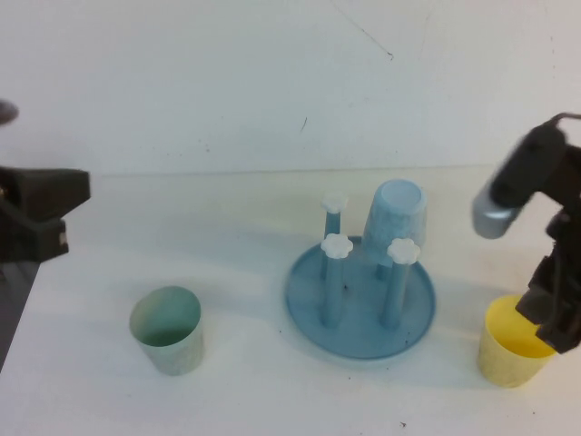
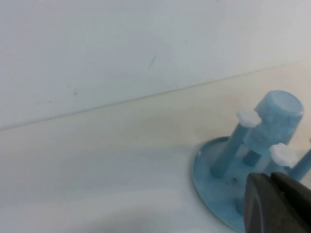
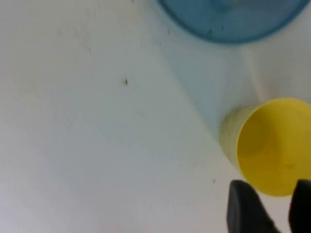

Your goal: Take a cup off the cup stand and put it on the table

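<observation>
The yellow cup (image 1: 513, 354) stands upright, mouth up, on the white table (image 1: 272, 400) to the right of the cup stand (image 1: 309, 309). My right gripper (image 1: 549, 318) is open just above the cup's right rim. In the right wrist view its dark fingertips (image 3: 240, 194) are apart at the near edge of the cup (image 3: 272, 145), not closed on it. The stand's pegs carry an upside-down light blue cup (image 1: 397, 218). My left gripper (image 1: 41, 213) is at the far left edge, shut and empty (image 2: 268, 177).
A pale green cup (image 1: 166, 329) stands upright on the table at the front left. The stand (image 2: 209, 179) and the light blue cup (image 2: 277, 119) show in the left wrist view. The stand's rim (image 3: 228, 24) shows in the right wrist view. A white wall runs behind the table.
</observation>
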Tool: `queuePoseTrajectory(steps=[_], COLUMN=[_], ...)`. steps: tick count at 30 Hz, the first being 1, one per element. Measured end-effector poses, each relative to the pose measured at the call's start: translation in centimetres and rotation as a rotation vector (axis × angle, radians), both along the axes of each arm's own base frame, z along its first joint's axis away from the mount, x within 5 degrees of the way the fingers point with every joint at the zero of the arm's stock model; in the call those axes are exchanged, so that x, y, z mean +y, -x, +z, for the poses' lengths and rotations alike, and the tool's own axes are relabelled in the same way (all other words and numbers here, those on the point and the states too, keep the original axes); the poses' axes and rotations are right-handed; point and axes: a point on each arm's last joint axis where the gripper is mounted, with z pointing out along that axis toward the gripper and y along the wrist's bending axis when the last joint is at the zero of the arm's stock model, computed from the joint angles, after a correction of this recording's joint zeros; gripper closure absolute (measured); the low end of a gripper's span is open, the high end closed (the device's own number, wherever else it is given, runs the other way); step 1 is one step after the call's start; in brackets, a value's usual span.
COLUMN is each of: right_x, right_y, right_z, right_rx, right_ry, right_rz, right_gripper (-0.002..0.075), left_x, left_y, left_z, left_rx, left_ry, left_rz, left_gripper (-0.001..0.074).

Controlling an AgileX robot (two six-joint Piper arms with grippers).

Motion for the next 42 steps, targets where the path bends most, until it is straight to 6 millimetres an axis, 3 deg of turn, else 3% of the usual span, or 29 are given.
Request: queuePoseTrajectory(steps=[8,13,18,28,42], right_x=[-2.8,-4.4,-5.5,-5.8,-5.8], right_y=[6.8,10.4,12.8,13.6,13.6], right_z=[0.5,0.1,-0.6,-1.8,-1.8], right_rx=[-0.42,-0.642,-0.73,-0.718,-0.715], right_ry=[-0.313,-0.501,-0.617,-0.653,-0.664], right_rz=[0.044,0.037,0.016,-0.006,-0.014], right_gripper=[0.0705,0.0724,0.0727,0.0727,0.0727], left_x=[1.3,1.6,1.5,0.7,-1.2], left_y=[5.1,7.9,9.4,10.1,11.4], left_z=[-3.9,-6.2,-8.5,-12.4,-14.5], left_rx=[-0.108,-0.174,-0.172,-0.027,0.142], left_ry=[0.017,0.019,0.019,0.033,0.068], left_rz=[0.278,0.358,0.363,0.289,0.076], left_gripper=[0.0737,0.0736,0.0737,0.0737,0.0737])
